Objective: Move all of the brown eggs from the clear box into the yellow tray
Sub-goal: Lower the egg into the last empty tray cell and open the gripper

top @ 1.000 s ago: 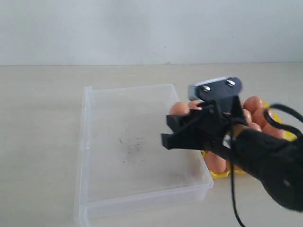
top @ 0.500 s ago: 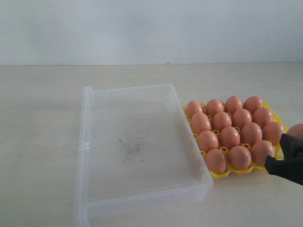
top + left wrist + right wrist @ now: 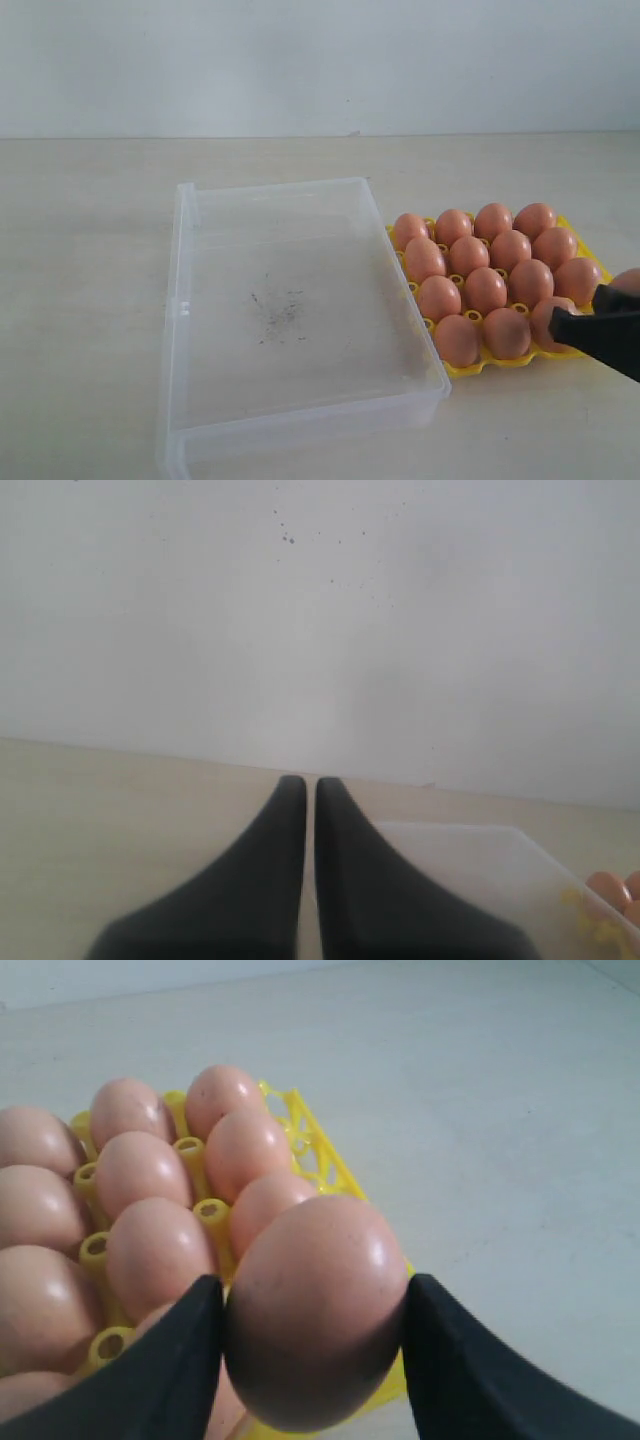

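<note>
Though cropped in exterior view, right end effector (image 3: 312,1282) clamps brown egg (image 3: 315,1312), left end effector (image 3: 310,790) closed.

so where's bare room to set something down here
The clear box floor is bare. The table is open left of the box and behind box and yellow tray. Crowded: that tray, packed with brown eggs, the right gripper holding another at its near right corner.

High exterior, low wrist views share yellow tray (image 3: 210,1212)
</note>
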`<action>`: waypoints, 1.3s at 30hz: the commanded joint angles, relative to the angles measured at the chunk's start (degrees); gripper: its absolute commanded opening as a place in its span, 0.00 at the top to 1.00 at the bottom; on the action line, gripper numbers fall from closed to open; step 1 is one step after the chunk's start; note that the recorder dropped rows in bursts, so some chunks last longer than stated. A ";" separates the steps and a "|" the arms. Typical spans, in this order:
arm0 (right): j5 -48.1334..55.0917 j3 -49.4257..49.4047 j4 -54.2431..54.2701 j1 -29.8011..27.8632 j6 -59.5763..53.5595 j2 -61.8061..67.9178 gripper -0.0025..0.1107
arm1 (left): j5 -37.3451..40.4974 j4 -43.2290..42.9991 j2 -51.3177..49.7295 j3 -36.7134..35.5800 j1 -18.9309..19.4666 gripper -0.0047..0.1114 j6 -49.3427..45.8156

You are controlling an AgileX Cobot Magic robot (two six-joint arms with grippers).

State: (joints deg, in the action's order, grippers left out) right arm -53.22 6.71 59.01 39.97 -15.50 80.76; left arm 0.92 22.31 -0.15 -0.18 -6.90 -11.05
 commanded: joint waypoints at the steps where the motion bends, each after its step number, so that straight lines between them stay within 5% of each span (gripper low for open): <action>1: 5.00 6.20 10.94 -0.17 -13.29 -0.52 0.98 | -0.92 0.61 0.15 0.18 -0.40 0.93 0.42; 8: 5.09 10.00 19.29 -0.87 -23.85 -0.52 0.98 | -0.92 0.61 0.15 0.18 -0.40 0.93 0.42; 18: 20.47 10.00 11.79 -16.17 -24.13 3.92 0.98 | -0.92 0.61 0.15 0.18 -0.40 0.93 0.42; 26: 21.53 10.19 0.46 -16.65 -15.02 5.27 0.98 | -0.92 0.61 0.15 0.18 -0.40 0.93 0.42; 39: 22.28 13.44 -1.32 -16.65 -16.12 14.55 0.98 | -0.92 0.61 0.15 0.18 -0.40 0.93 0.42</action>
State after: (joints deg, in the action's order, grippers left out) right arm -33.56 20.15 57.60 23.50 -31.23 92.64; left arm 0.92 22.31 -0.15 -0.18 -6.90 -11.05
